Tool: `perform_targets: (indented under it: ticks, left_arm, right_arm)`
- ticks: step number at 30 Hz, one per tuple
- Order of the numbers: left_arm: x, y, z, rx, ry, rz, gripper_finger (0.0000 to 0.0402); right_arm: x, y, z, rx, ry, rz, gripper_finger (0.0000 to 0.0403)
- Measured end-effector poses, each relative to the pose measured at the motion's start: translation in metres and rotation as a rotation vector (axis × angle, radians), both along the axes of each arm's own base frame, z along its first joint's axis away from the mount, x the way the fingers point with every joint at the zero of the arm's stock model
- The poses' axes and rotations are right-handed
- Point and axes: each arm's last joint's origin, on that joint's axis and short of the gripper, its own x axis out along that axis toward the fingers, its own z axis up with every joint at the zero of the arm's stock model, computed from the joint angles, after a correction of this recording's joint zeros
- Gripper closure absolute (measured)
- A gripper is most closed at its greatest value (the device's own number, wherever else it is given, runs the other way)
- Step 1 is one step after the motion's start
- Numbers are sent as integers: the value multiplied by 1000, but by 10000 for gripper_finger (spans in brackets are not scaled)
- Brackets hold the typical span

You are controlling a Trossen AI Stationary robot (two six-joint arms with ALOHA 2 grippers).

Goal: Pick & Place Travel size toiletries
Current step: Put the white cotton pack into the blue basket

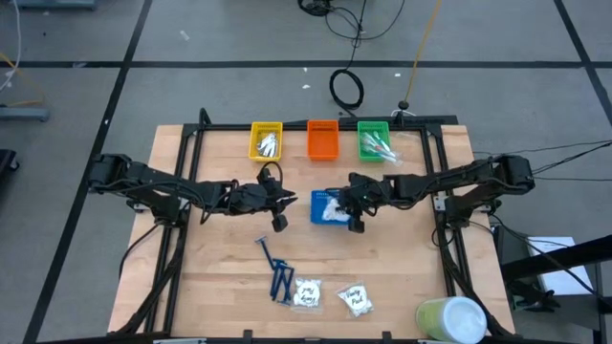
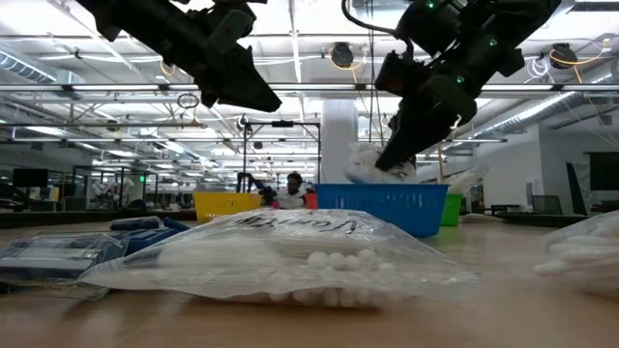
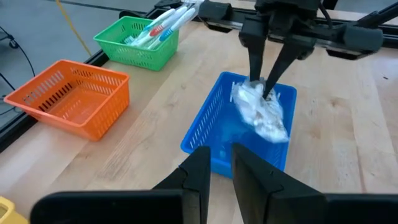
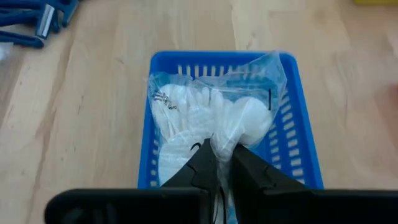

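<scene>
Right wrist view: we see the right gripper [image 4: 224,163] pinched shut on a clear bag of white pads [image 4: 208,121] over the blue tray [image 4: 305,155] | high view: tray at table centre, razors [image 1: 277,272] at 7 o'clock from it, left gripper [image 1: 279,212] at 9 o'clock | left fingers [image 3: 198,171] nearly closed, holding nothing.

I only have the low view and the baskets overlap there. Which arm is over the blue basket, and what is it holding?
Observer: The right gripper, shut on a clear bag of white pads.
Operator: Is the bag in the basket?
Observer: It hangs over the blue basket, partly inside.
Operator: Where's the left arm?
Observer: The left gripper hovers just beside that basket, nothing held.
Operator: What's still out?
Observer: Blue razors and two bags at the table's front.
</scene>
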Motion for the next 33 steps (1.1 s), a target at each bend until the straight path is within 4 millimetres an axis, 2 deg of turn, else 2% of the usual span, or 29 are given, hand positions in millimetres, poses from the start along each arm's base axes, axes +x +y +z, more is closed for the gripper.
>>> perform_targets:
  ticks: [7, 22, 33]
  left_arm:
    - [0, 0, 0, -8, -2, 4, 337]
    - [0, 0, 0, -9, 1, 6, 337]
    - [0, 0, 0, -15, 0, 9, 337]
  right_arm:
    - [10, -1, -10, -10, -21, 3, 354]
    - [9, -1, -4, -7, -48, 1, 175]
    - [7, 0, 0, -5, -59, -2, 106]
